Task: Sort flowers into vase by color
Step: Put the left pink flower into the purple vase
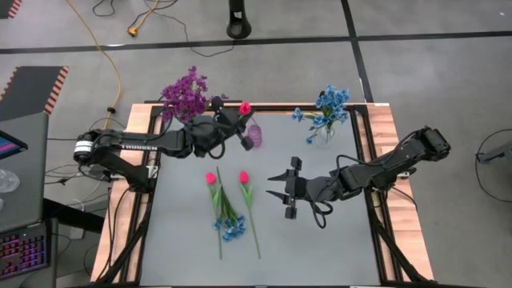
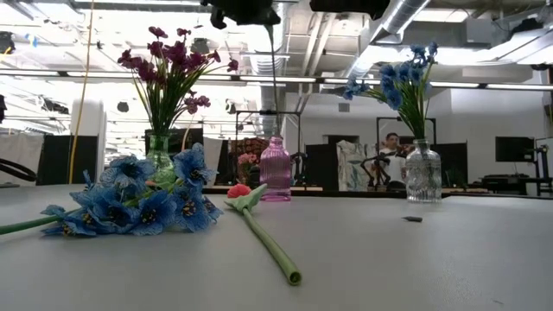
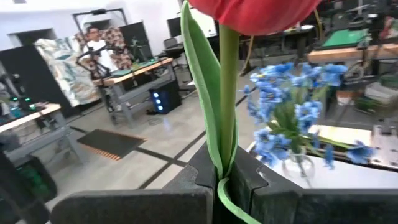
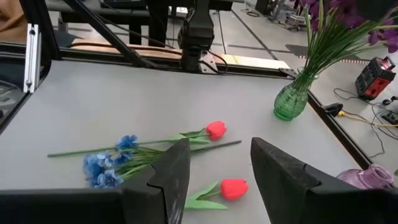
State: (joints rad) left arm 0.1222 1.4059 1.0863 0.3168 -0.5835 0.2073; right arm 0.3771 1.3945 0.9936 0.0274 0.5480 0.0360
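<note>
While left gripper [image 1: 237, 120] grips tulip [image 1: 245, 107], pink vase [image 1: 254, 134] beside

The left tool [image 3: 222, 186] pinches a red tulip's [image 3: 249, 14] green stem upright; blue flowers [image 3: 292, 118] in a glass vase [image 3: 298, 167] stand beyond.

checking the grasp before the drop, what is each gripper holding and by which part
The left gripper is shut on a red tulip, clamped on its green stem just below the bud. The right gripper is open and holds nothing.
</note>
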